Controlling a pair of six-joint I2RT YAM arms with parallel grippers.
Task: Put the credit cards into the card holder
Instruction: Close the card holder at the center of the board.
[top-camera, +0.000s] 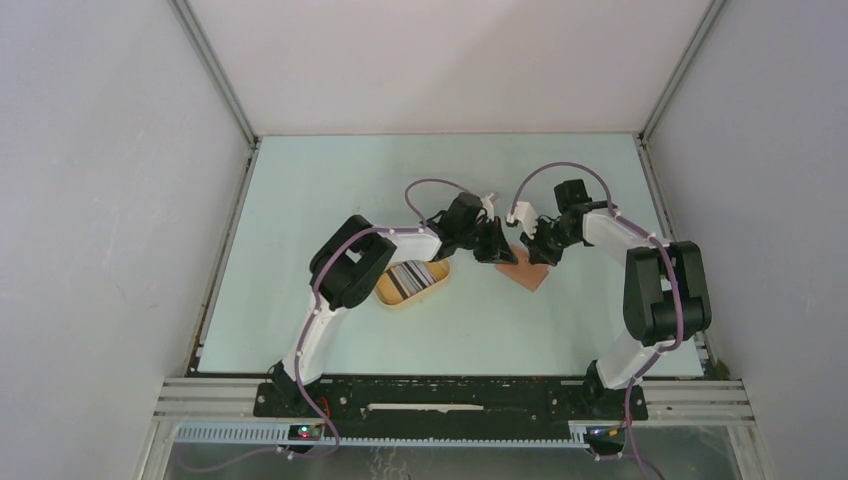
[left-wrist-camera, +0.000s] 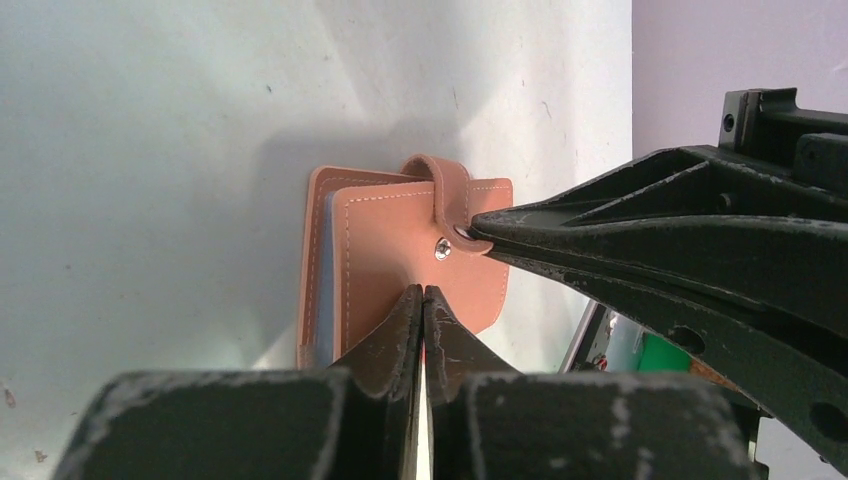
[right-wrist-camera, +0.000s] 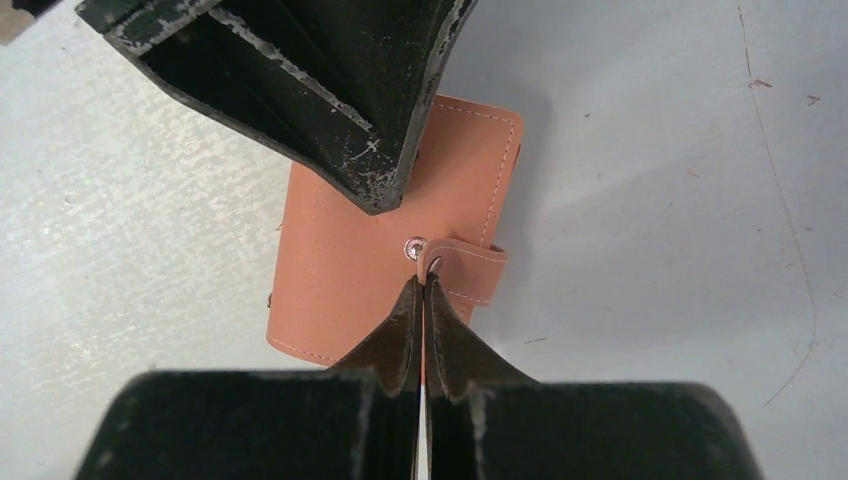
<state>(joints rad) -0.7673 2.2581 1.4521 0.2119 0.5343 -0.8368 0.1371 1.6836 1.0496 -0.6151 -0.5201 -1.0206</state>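
Two grippers meet nose to nose over the card holder (left-wrist-camera: 400, 250), which lies on the table (top-camera: 300, 200) directly beneath both sets of tips. My left gripper (left-wrist-camera: 422, 300) has its fingers pressed together with nothing visible between them, and the tips rest on the holder's front cover, just below the metal snap stud (left-wrist-camera: 442, 250). My right gripper (right-wrist-camera: 422, 290) is likewise closed to a point. Its tips sit against the loose end of the snap tab (right-wrist-camera: 470, 270), right beside the stud. I cannot tell whether the tab's edge is actually pinched between them or only touched.

From the left wrist I see the tab curling over the holder's far edge, and a strip of light blue lining showing at the side to the left of my fingers.

Behind the left gripper, back toward that arm's elbow, the credit cards (top-camera: 412, 277) lie as a striped stack in a yellow oval tray (top-camera: 400, 298), well apart from either set of fingers.
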